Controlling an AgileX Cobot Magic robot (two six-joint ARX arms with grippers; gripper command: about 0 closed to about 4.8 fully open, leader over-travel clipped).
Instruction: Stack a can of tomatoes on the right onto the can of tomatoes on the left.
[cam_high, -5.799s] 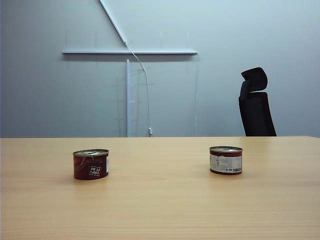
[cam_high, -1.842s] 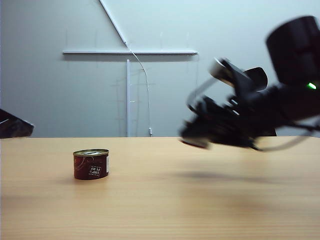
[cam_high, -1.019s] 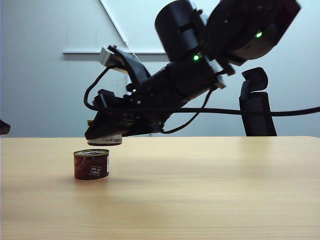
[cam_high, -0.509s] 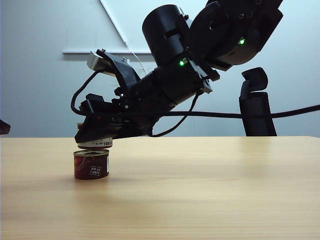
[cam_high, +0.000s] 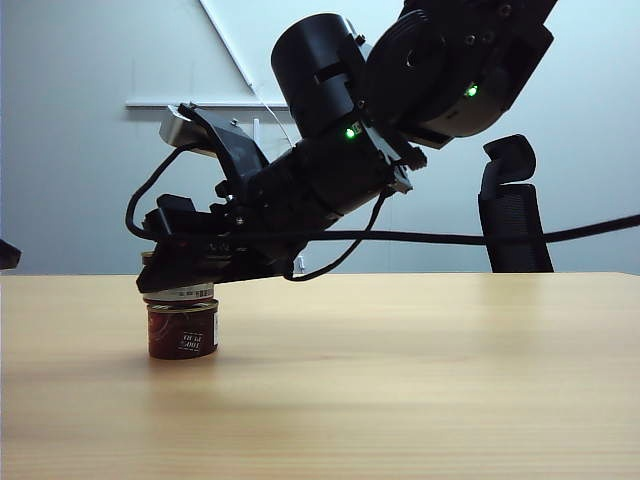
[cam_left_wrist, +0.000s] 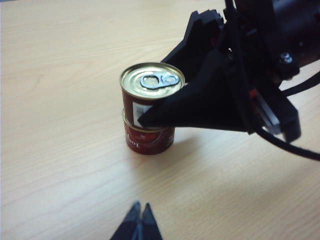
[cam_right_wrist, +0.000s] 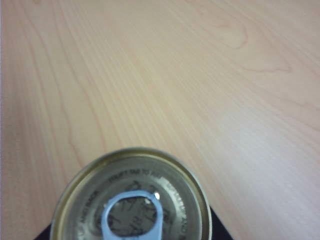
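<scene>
We see the right tool (cam_high: 180, 275) clamped on the upper can (cam_left_wrist: 150, 90) atop the lower can (cam_left_wrist: 149, 139) — left tool (cam_left_wrist: 140, 220) pinched closed, off to the stack's left above the table (cam_left_wrist: 60, 150).

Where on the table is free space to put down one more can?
The table is bare to the right of the lower can and in front of it. It is crowded only there: the right gripper holds the upper can on it. The left gripper waits apart, shut.
</scene>
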